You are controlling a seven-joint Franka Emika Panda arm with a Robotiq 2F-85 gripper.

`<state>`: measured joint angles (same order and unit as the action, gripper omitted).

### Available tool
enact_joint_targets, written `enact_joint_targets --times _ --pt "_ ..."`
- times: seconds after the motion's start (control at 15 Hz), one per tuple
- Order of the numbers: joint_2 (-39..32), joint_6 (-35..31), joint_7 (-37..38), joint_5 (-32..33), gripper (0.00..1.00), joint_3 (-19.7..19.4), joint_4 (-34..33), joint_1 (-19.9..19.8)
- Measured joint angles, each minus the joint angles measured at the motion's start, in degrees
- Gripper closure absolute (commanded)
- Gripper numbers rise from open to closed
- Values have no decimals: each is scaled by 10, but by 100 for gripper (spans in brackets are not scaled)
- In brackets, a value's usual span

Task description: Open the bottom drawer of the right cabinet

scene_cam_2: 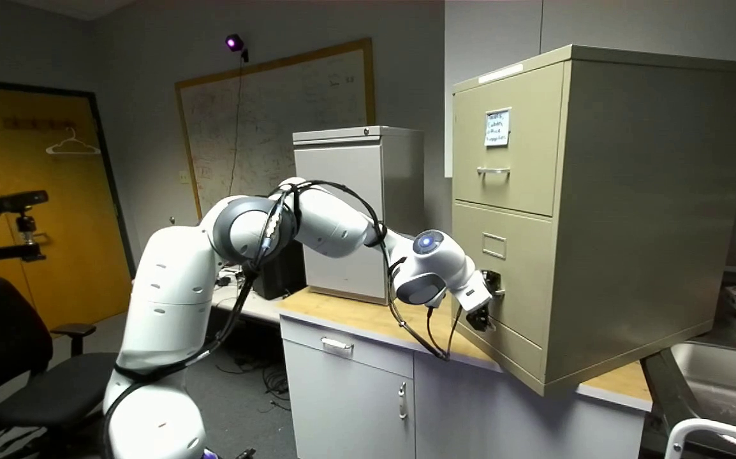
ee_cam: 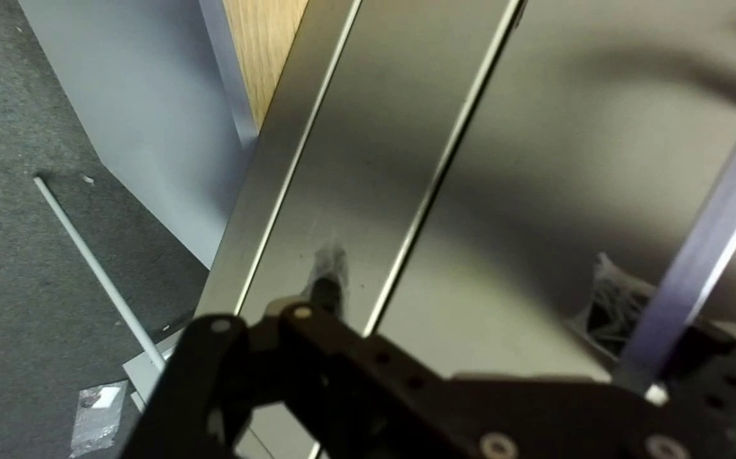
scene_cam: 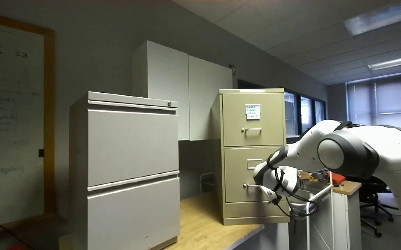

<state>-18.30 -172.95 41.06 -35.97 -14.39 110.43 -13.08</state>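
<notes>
The beige filing cabinet (scene_cam: 217, 156) (scene_cam_2: 648, 191) stands on a wooden counter. Its bottom drawer (scene_cam: 237, 166) (scene_cam_2: 527, 287), with an unfilled label holder, appears closed in both exterior views. My gripper (scene_cam_2: 490, 301) is at this drawer's handle (scene_cam: 251, 185), which is partly covered by the arm. In the wrist view the gripper (ee_cam: 470, 293) is open, its fingers wide apart. One plastic-wrapped fingertip passes behind the metal handle (ee_cam: 693, 268), between it and the drawer front (ee_cam: 534, 223). The other fingertip is lower, in front of the same drawer. In an exterior view the wrist hides the fingers.
A light-grey two-drawer cabinet (scene_cam: 132, 146) (scene_cam_2: 342, 166) stands on the same counter (scene_cam: 200, 215). The beige cabinet's front corner overhangs the counter edge. A sink (scene_cam_2: 725, 382) and a white tubular frame (scene_cam_2: 719, 427) are beside it. White wall cupboards (scene_cam: 190, 93) hang behind.
</notes>
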Motion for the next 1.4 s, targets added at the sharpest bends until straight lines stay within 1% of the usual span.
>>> enact_joint_targets --times 0.13,0.2,0.27,0.33,0.53,0.6,0.67,0.8,1.2,1.4 --pt "7 11 3 0 44 -3 0 3" --pt "13 26 4 2 52 -5 -3 3" --pt "18 46 4 5 63 -6 -7 2" --pt "24 69 4 12 71 -8 -14 1" --pt "29 135 4 55 96 -12 -46 -5" --pt "29 152 4 76 100 -13 -57 -5" --pt "29 167 5 100 97 -13 -68 -5" --pt "29 189 23 149 95 -15 -77 -3" --pt "29 193 49 219 95 -16 -80 -1" --pt "29 193 104 289 95 -29 -79 13"
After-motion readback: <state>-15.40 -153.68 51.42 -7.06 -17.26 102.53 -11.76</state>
